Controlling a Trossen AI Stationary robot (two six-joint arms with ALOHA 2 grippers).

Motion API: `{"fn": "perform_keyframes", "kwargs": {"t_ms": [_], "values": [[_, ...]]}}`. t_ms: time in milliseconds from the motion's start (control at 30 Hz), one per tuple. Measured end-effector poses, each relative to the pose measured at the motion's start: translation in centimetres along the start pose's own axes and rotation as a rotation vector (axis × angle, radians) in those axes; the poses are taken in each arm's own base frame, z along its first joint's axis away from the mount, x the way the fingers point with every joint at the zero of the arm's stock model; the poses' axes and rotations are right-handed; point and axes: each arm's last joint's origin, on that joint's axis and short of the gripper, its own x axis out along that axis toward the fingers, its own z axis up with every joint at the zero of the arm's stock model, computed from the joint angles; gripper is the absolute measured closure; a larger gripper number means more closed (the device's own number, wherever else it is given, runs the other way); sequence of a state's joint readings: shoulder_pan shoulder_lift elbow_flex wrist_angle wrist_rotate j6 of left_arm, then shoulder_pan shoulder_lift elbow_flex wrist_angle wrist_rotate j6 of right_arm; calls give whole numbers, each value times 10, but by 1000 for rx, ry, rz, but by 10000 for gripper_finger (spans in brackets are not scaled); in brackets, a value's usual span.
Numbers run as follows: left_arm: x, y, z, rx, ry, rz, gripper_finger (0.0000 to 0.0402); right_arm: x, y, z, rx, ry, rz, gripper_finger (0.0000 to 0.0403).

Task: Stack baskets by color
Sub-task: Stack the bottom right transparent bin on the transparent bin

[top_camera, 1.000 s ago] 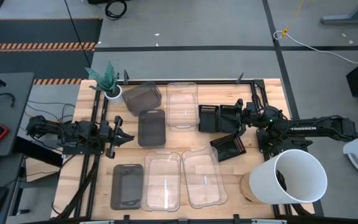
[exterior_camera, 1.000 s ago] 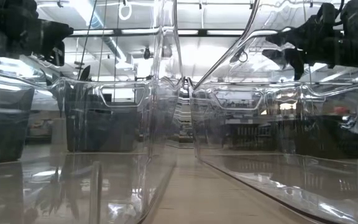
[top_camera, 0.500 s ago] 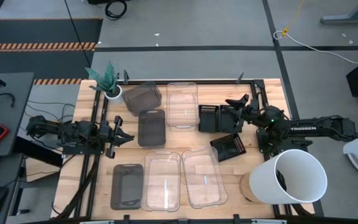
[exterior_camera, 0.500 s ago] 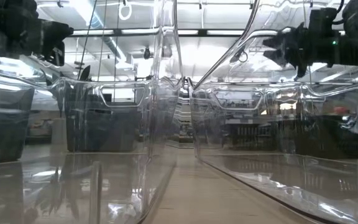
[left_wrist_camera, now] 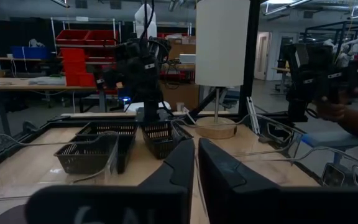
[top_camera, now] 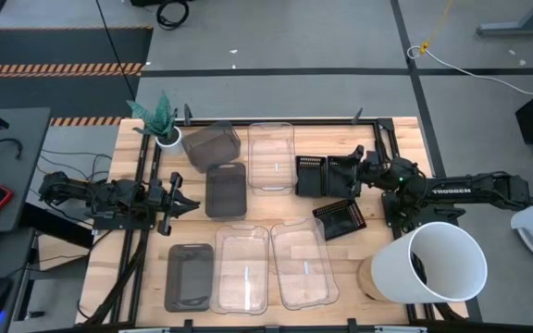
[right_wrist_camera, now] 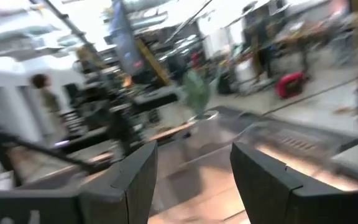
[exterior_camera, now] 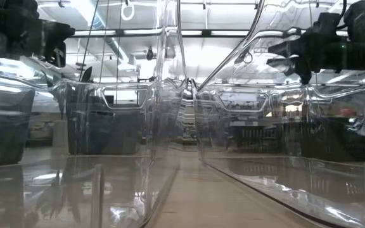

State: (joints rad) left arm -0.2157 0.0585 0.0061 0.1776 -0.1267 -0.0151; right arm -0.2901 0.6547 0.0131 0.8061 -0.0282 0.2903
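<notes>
Three clear baskets (top_camera: 271, 155) (top_camera: 241, 268) (top_camera: 303, 264) and three smoky grey baskets (top_camera: 213, 143) (top_camera: 226, 190) (top_camera: 189, 276) lie flat on the table. Two black slotted baskets (top_camera: 310, 176) (top_camera: 342, 174) stand side by side at the right. A third black basket (top_camera: 340, 219) lies turned at an angle nearer the front. My right gripper (top_camera: 354, 162) (right_wrist_camera: 194, 152) hovers open over the black pair, nothing between its fingers. My left gripper (top_camera: 185, 199) (left_wrist_camera: 196, 155) waits shut at the table's left, pointing level across it.
A big white lamp (top_camera: 438, 264) stands at the near right corner on a round wooden base. A small white plant pot (top_camera: 167, 137) sits at the far left. A black frame (top_camera: 142, 231) edges the table. A person's hand (left_wrist_camera: 353, 118) shows beyond the right side.
</notes>
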Motion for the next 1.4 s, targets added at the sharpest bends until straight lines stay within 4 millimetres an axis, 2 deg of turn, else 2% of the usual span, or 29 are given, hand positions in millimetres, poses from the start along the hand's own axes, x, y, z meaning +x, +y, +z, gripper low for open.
{"fn": "perform_keyframes", "kwargs": {"t_ms": [100, 233, 367, 567, 900, 1067, 1400], "values": [[0, 0, 0, 0, 0, 0, 376, 8, 3, 8, 48, 59, 52, 197], [0, 0, 0, 0, -1, 0, 372, 27, 12, 19, 43, 282, 55, 210], [0, 0, 0, 0, -1, 0, 367, 47, 29, 30, 6, 377, 131, 223], [0, 0, 0, 0, 0, 0, 371, 68, 70, 19, -39, 554, 240, 227], [0, 0, 0, 0, 0, 0, 369, 75, 152, 5, -176, 752, 283, 228], [0, 0, 0, 0, -1, 0, 366, 81, 182, 4, -191, 785, 347, 228], [0, 0, 0, 0, 0, 0, 372, 111, 239, -8, -290, 855, 675, 228]]}}
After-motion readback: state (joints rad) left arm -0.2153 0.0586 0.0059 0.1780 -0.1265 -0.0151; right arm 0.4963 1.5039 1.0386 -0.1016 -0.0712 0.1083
